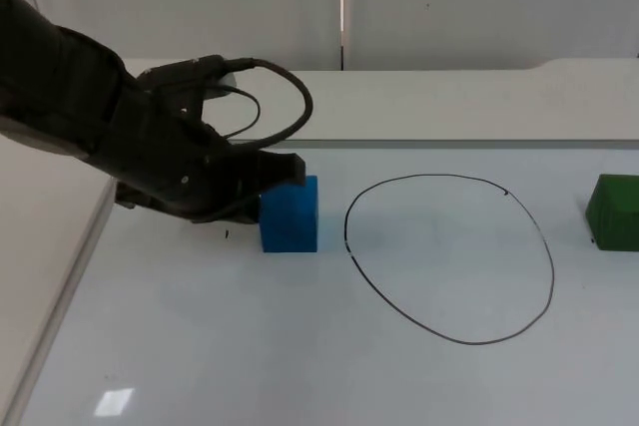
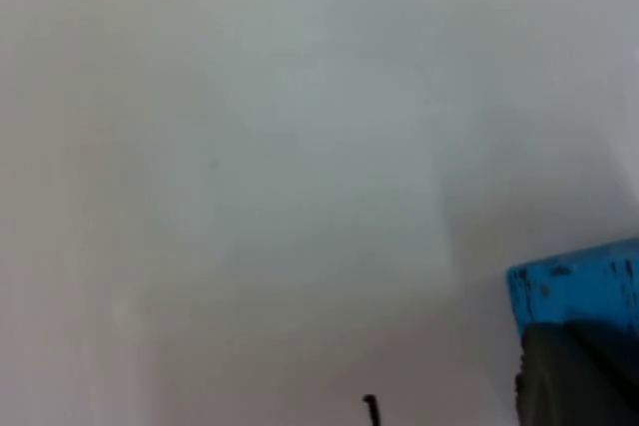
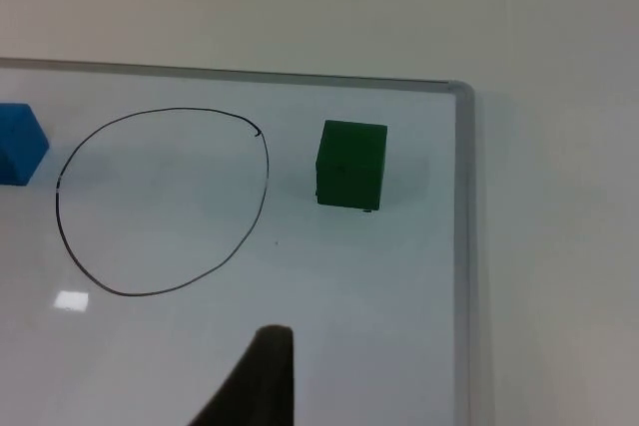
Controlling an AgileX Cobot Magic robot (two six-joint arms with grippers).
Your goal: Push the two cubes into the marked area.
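We are seeing the left gripper (image 1: pixel 285 169) lying low over the white table (image 1: pixel 300 346), its dark tip touching the left side of the blue cube (image 1: pixel 290 213). We cannot tell how its pincer stands; the arm's bulk is covering it in the top view. In the left wrist view the blue cube (image 2: pixel 574 281) is sitting right against a dark fingertip (image 2: pixel 574 376).

The blue cube is standing upright just outside the left edge of the marked area (image 1: pixel 449 258), a thin black loop drawn on the table, near the line but not touching it.

The green cube (image 1: pixel 613 212) is resting on the table beyond the right side of the loop, apart from the line. In the right wrist view we are looking at the green cube (image 3: pixel 351 164) just beside the marked area (image 3: pixel 163 203), with the blue cube (image 3: pixel 20 144) on its far side.

The right gripper (image 3: pixel 262 376) is waiting above the table, away from both cubes; one dark fingertip is showing, and we cannot tell the pincer's state there either.
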